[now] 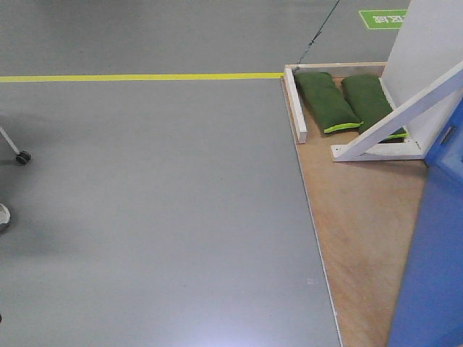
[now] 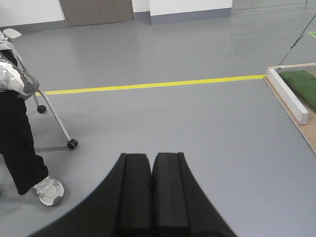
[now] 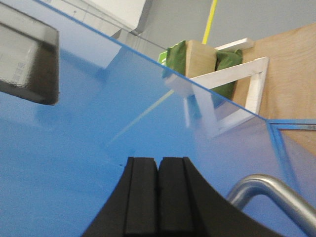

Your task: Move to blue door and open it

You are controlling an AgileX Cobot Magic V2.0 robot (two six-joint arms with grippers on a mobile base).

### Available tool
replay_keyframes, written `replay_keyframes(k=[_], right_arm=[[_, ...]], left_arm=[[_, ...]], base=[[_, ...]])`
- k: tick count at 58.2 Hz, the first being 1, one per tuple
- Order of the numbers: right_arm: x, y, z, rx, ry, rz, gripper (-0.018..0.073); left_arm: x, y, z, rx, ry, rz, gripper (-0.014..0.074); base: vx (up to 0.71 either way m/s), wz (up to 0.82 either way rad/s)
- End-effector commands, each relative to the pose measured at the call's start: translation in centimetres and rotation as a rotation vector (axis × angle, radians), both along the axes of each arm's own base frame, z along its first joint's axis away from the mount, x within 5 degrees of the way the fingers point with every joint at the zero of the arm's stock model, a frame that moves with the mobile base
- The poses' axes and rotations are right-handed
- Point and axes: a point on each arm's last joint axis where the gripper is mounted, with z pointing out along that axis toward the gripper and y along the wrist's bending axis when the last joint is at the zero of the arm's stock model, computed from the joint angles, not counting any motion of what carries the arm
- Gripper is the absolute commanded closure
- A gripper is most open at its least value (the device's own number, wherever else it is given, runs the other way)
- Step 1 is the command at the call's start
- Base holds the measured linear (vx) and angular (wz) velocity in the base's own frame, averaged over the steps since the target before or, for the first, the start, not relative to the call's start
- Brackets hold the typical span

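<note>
Approach looks done: blue door (image 3: 74, 143) right ahead of the right gripper (image 3: 158, 165), fingers pressed together and empty, silver lever handle (image 3: 276, 190) just right of them, not yet gripped; left gripper (image 2: 150, 160) fingers also together, over grey floor (image 2: 197, 128); opening already started, I judge.

L end effector (image 2: 150, 165) & R end effector (image 3: 158, 168) both closed tight (black jaws touching).

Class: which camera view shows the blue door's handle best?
Right wrist view: the silver handle curves against the blue door, close up. The front view shows only door panel, no handle; the left wrist view shows neither.
</note>
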Motion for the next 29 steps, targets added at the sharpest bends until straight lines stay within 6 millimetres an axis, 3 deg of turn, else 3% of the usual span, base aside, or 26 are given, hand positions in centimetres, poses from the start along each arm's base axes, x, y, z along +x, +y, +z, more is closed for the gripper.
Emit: replay_keyframes(k=[1,29], right_arm=[[1.4,4.9,3.0,-0.083,-0.055,0.2,0.0557],[6.4,12.1,3.9,-0.01,-0.17,0.531,0.0557]], left_arm=[[0.1,0.0,0.7,-0.001,-0.092,-0.003,0.0526],[0.1,0.0,0.7,-0.001,-0.092,-0.003,0.0526]], base=[[0.0,0.0],[0.0,0.0]])
